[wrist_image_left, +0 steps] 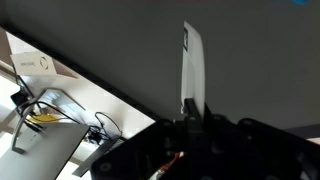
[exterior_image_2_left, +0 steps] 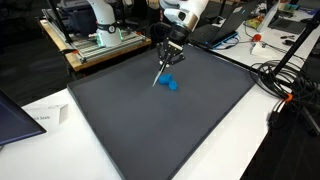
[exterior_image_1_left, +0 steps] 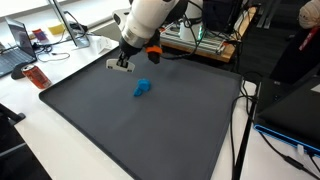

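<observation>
Over the far left part of the dark mat (exterior_image_1_left: pixel 150 135), the gripper (exterior_image_1_left: pixel 121 66) pinches its jaws tight on the middle of one long edge of a thin white strip (wrist_image_left: pixel 192 62), seemingly light, flat, slightly bendy and best held across its faces, a small blue object (exterior_image_1_left: pixel 141 89) lying just right; no readable writing.

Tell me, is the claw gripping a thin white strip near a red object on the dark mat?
Not red: the object is blue, as both exterior views show. The gripper does grip a thin white strip near it on the dark mat.
</observation>
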Controlling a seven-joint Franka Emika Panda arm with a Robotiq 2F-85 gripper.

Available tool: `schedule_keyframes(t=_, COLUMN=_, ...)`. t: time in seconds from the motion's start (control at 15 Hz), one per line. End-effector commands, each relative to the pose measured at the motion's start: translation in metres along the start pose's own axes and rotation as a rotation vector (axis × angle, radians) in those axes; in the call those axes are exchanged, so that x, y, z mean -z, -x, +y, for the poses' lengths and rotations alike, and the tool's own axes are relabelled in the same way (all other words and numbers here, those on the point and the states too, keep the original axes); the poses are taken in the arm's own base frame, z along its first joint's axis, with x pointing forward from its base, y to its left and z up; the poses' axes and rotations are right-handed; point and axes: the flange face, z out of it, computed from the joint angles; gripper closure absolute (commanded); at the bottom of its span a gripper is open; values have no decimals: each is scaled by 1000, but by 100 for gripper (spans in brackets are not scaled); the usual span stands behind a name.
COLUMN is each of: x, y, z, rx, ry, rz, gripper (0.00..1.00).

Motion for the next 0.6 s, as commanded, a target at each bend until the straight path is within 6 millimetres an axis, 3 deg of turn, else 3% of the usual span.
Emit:
schedule_keyframes(t=0.0, x=9, y=-3, z=5, rx=52, ry=-77, rz=10, gripper=99)
schedule_keyframes(t=0.53, x=24, y=-5, z=-3, rx=224, ry=-176, rz=81, gripper=99)
